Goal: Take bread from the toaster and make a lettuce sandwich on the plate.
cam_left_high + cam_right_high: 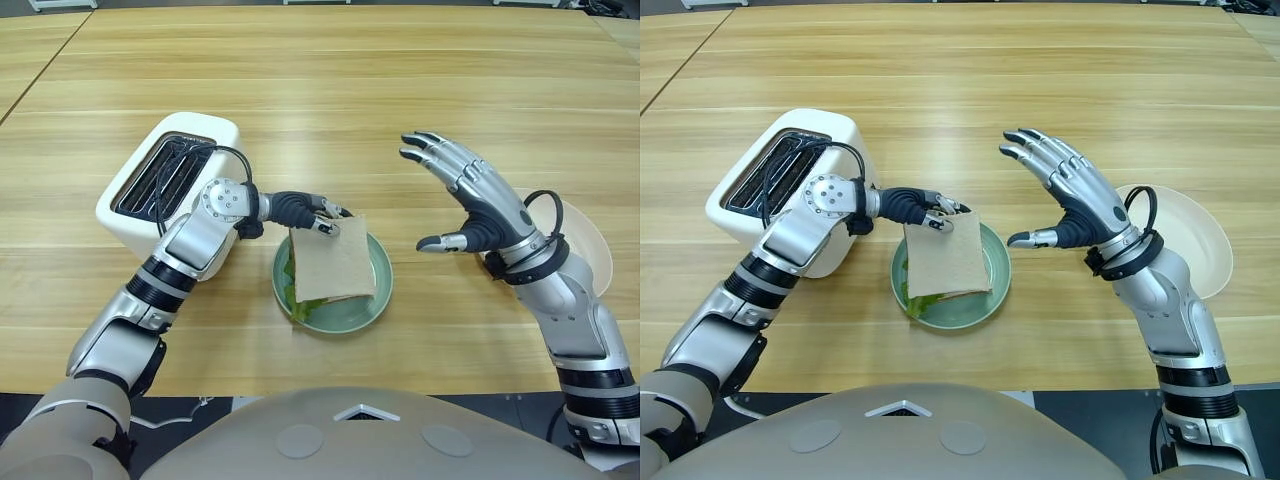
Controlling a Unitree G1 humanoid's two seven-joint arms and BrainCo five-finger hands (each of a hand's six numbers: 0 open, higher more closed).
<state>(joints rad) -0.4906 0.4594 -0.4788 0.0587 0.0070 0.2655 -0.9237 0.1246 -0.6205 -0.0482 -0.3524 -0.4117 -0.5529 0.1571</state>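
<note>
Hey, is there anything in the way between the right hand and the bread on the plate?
Nothing visible. The right hand is open to the right of the green plate, with bare table between them. The left hand grips the bread slice at its far corner, on the opposite side.

Around the green plate (382, 296): blocked at 10 o'clock by the toaster (135, 205). Crossed at the 11 o'clock rim by the left hand (305, 212), pinching a corner of the top bread slice (332, 262). Hemmed at 3 o'clock by the raised, spread right hand (470, 195) and, beyond it, a white plate (590, 245). Free from 12 to 2 o'clock over bare table (330, 80).
</note>
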